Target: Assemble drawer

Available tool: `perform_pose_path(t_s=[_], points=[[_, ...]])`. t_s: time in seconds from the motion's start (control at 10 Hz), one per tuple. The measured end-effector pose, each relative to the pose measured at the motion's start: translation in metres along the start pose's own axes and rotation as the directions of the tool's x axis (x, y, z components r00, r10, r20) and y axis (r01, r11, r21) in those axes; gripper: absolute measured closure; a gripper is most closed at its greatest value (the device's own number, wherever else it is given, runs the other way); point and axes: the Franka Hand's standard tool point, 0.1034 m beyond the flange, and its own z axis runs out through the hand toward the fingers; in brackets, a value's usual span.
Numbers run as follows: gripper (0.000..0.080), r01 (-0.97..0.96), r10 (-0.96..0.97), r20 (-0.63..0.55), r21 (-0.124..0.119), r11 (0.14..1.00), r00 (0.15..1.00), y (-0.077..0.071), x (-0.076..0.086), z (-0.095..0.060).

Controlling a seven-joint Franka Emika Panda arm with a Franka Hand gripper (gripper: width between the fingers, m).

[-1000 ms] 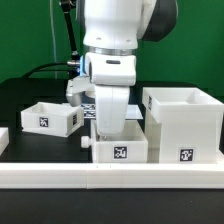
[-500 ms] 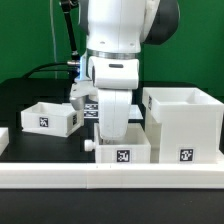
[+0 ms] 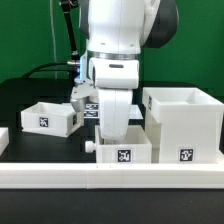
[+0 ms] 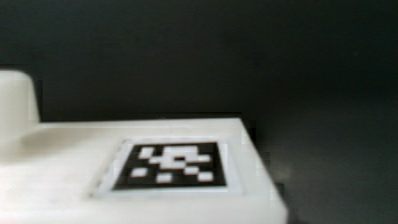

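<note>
Seen at the centre of the exterior view: gripper [image 3: 111, 131] pointing straight down, its lower end down inside the middle box [image 3: 122, 152]. Cannot tell whether spread or pressed together, nor whether pinching anything: fingertips hidden behind the wide white hand and the box rim, and nowhere in the wrist view. Above it, filling the upper centre of the frame: white arm [image 3: 118, 35].

Around the gripper's lower end, at lower centre: middle box, white, open on top, with a black-and-white tag [image 3: 122, 155] on the front wall and a small round peg [image 3: 90, 145] sticking out from the side toward the exterior view's left. Probably this same box in the wrist view, close and blurred: flat white face [image 4: 71, 150] bearing a blurred tag [image 4: 173, 165], with a pale rounded post [image 4: 15, 95] at its edge, against dark ground.

At centre left, apart from the middle box: low box [image 3: 50, 117], white, open, marked on the front. At right, just beside the middle box: tall box [image 3: 185, 125], white, open, marked low on the front. All three on the black table [image 3: 15, 100]. Across the bottom of the frame, in front of the boxes: long white rail [image 3: 110, 178]. Behind, at upper left: green wall [image 3: 30, 30].
</note>
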Motion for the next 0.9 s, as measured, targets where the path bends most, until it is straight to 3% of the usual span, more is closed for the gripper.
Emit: perform_pose_path(t_s=[0.2,0.9], points=[[0.0758,-0.004,0.003,-0.003,-0.03,1.0,1.0,0.002,0.001,0.001],[0.0758,0.012,-0.012,0.002,-0.02,1.0,1.0,0.006,0.011,0.004]])
